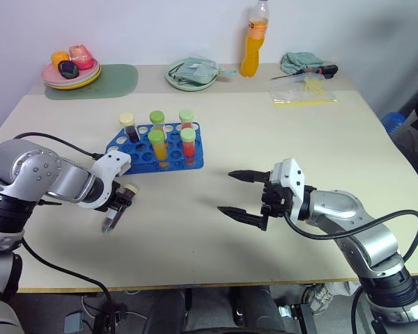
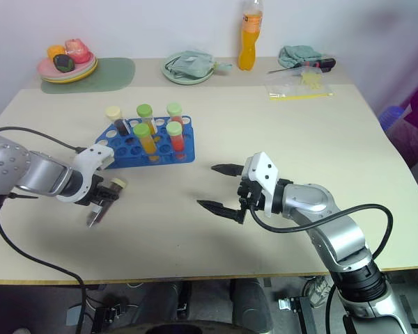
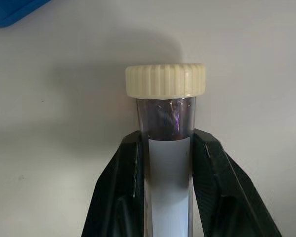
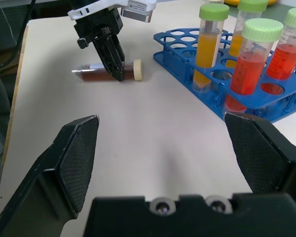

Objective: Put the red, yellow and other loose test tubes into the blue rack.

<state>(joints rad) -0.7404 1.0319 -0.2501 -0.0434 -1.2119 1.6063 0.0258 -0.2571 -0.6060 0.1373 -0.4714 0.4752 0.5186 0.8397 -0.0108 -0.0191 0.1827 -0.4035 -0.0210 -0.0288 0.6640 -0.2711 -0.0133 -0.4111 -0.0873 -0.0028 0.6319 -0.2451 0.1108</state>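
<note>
Left wrist view: left hand [image 3: 167, 163] points steeply down, clamped on a dark tube [image 3: 166, 123] lying on the counter [image 1: 195, 229]; right hand [image 1: 240, 193] hovers level, fingers spread wide, empty.

No text, number, brand or sign can be read anywhere. The dark tube [image 3: 166, 148] carries a white label strip, but the strip is blank. The orange drink bottle [image 1: 254, 42] at the far edge of the desk [image 1: 279, 236] has a band around it, too small to make out any lettering. The flat plastic bag [image 1: 303, 92] beside it shows a yellow strip with no legible print. The white housing [image 4: 138, 7] on the left arm bears a small plate with faint marks that cannot be made out. The blue rack [image 1: 143, 154] and the tube caps show no markings.
</note>
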